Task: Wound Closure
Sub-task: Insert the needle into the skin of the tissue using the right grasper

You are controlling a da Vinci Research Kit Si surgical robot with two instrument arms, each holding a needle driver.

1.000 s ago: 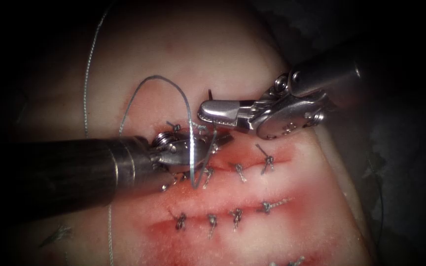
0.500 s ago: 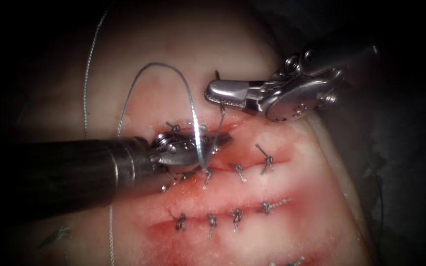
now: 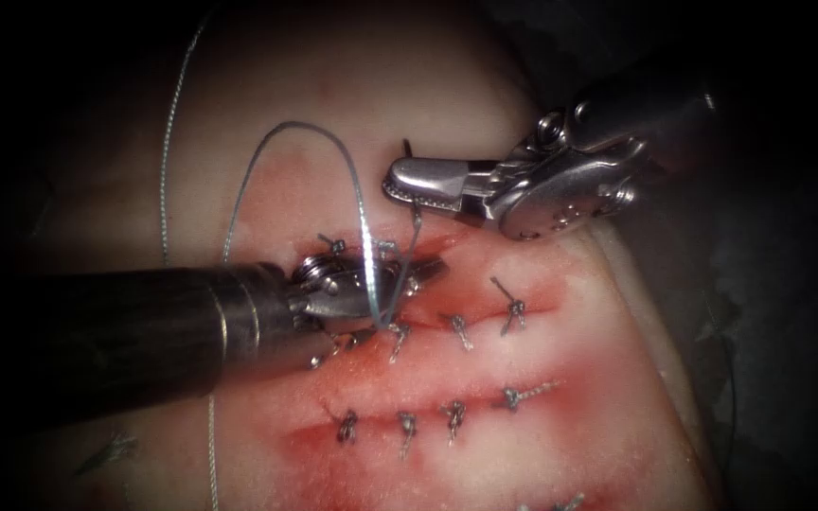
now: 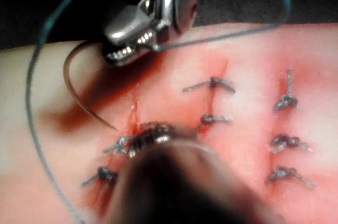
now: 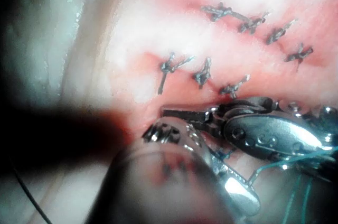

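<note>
Two claws logged at the upper cut of the tissue. Against half a second ago, I see the right claw a little further left, and the thread loop standing about as tall; the left claw lies where it did.

Item, right claw: jaws clamped on the needle, whose thread drops from them to a stitch just below the left claw in the endoscope view.

Item, left claw: lying along the cut with thread draped over it. I cannot tell how its jaws stand, nor whether it holds anything.

Item, needle: the left wrist view gives me its full dark curve, held in the right claw's jaws, its point toward the cut's end. Whether the point is in the tissue I cannot tell. The endoscope view gives me a short dark stub above the right claw.

Item, knotted stitches: in rows across the cuts, red fluid around them.
</note>
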